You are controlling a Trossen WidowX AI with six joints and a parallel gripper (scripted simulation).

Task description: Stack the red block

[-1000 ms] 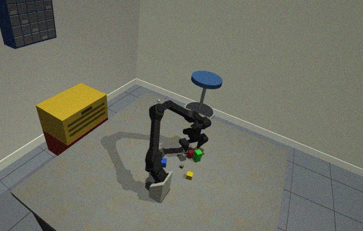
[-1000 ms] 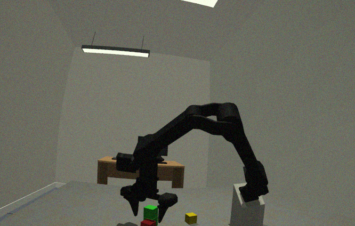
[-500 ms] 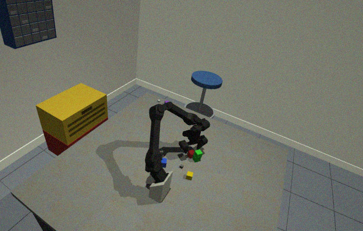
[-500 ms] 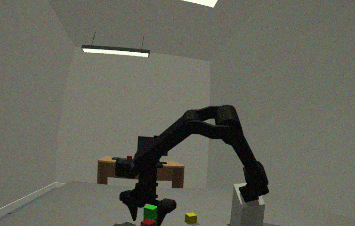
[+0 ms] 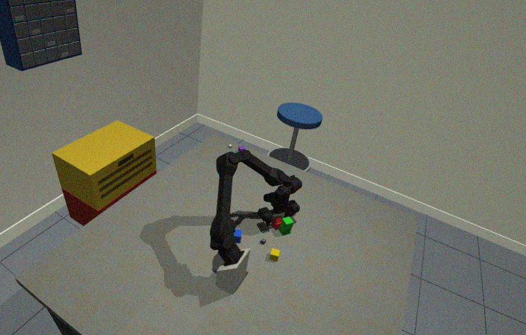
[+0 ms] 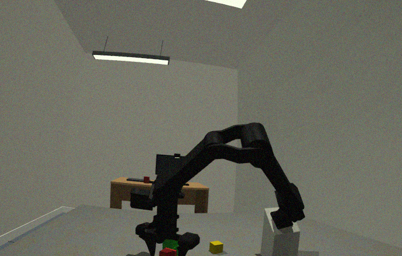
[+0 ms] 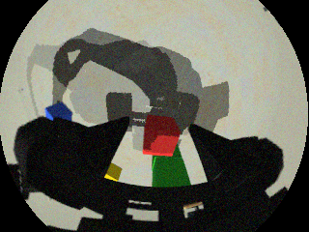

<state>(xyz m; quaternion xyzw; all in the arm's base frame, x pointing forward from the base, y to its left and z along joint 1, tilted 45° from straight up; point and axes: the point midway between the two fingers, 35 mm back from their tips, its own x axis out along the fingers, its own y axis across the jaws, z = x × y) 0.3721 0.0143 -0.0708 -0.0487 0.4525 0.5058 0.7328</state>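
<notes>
The red block (image 5: 276, 223) (image 6: 167, 252) (image 7: 161, 135) sits low on the table, right beside the green tower. The green tower (image 5: 286, 226) (image 6: 170, 244) (image 7: 170, 171) stands upright and is taller than the red block. Whether the two touch is unclear. My gripper (image 5: 277, 220) (image 6: 167, 254) (image 7: 160, 123) points down and is open. Its fingers are on either side of the red block with nothing gripped, and in the wrist view a gap shows on both sides. The green tower also lies between the finger lines in the wrist view. The fingertips' exact height is hard to tell.
A yellow block (image 5: 274, 254) (image 6: 216, 247) (image 7: 113, 172) lies toward the arm's base. A blue block (image 5: 237, 235) (image 7: 59, 111) lies beside the arm. A tiny dark cube (image 5: 262, 241) lies between them. A purple block (image 5: 241, 148) and a tiny white cube (image 5: 229, 146) are far behind.
</notes>
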